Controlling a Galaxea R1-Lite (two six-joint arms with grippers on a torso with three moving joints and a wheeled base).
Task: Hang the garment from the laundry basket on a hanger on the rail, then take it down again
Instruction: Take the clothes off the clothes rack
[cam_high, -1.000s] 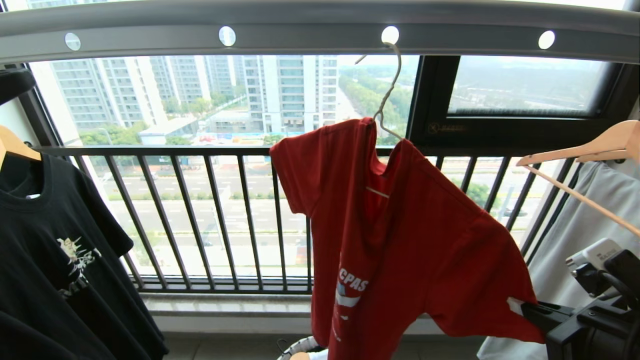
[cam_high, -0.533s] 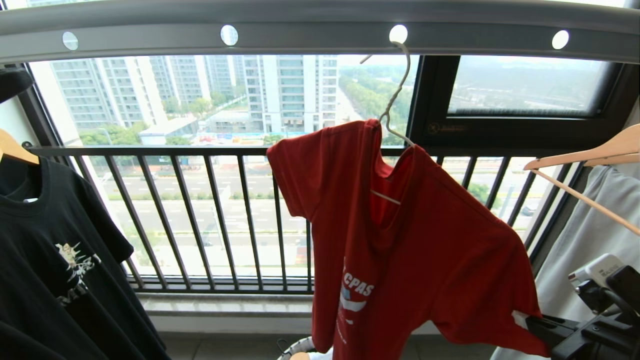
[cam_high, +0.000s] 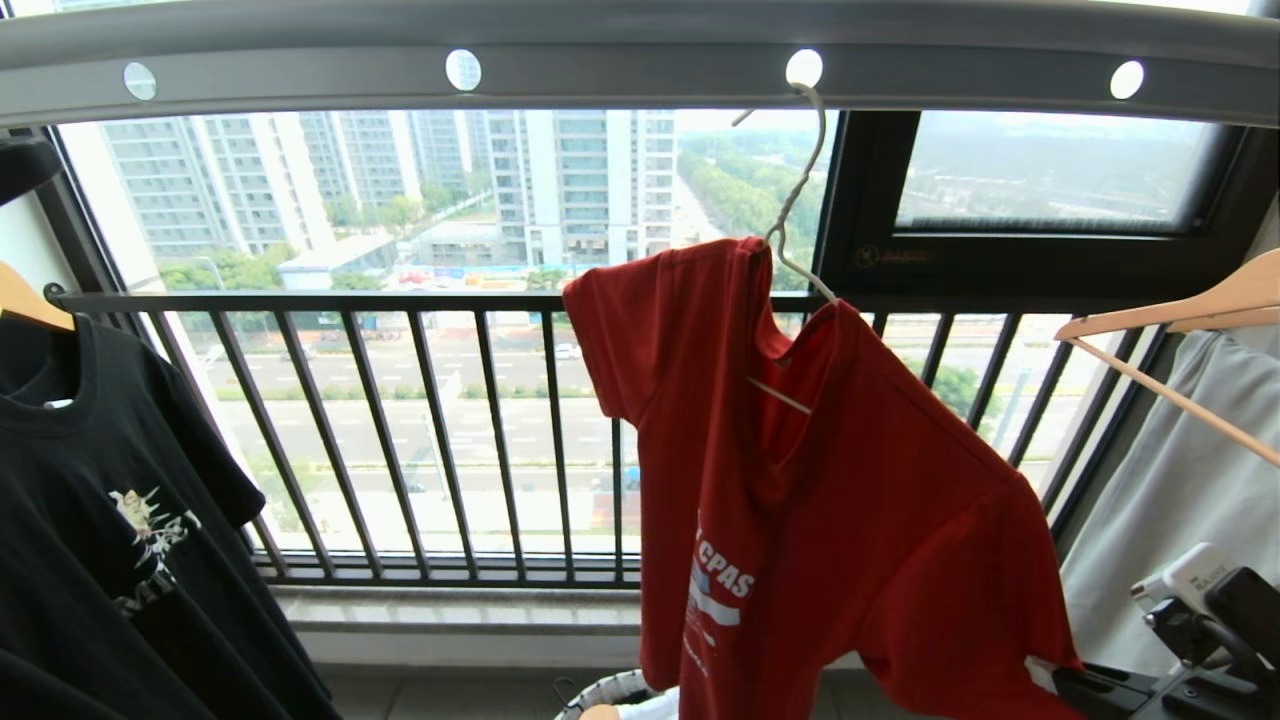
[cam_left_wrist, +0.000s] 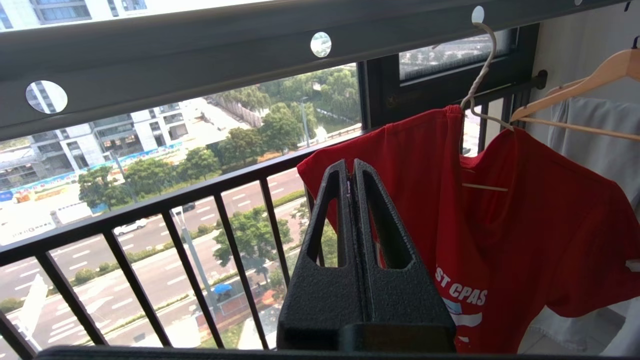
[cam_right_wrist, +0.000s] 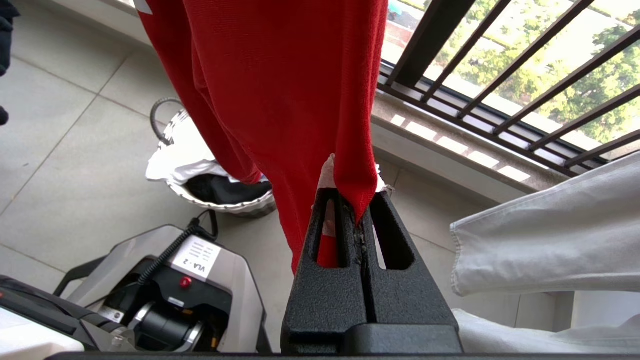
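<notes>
One garment (cam_high: 850, 520) hem, right gripper's (cam_right_wrist: 356, 200) jaws.

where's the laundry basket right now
The laundry basket sits on the tiled floor under the hanging red T-shirt; the head view shows only its rim at the bottom edge, left of the shirt's hem.

A high-rise flat's laundry balcony; a grey rail (cam_high: 620, 70) with round holes runs overhead, shirts (cam_high: 100, 520) on hangers (cam_high: 1180, 310) below it; a black railing (cam_high: 420, 440) and window (cam_high: 1050, 170) look out far down on apartment towers (cam_high: 580, 180), trees and a road; tiled floor (cam_right_wrist: 65, 165) with a laundry basket (cam_right_wrist: 220, 200) of clothes.
</notes>
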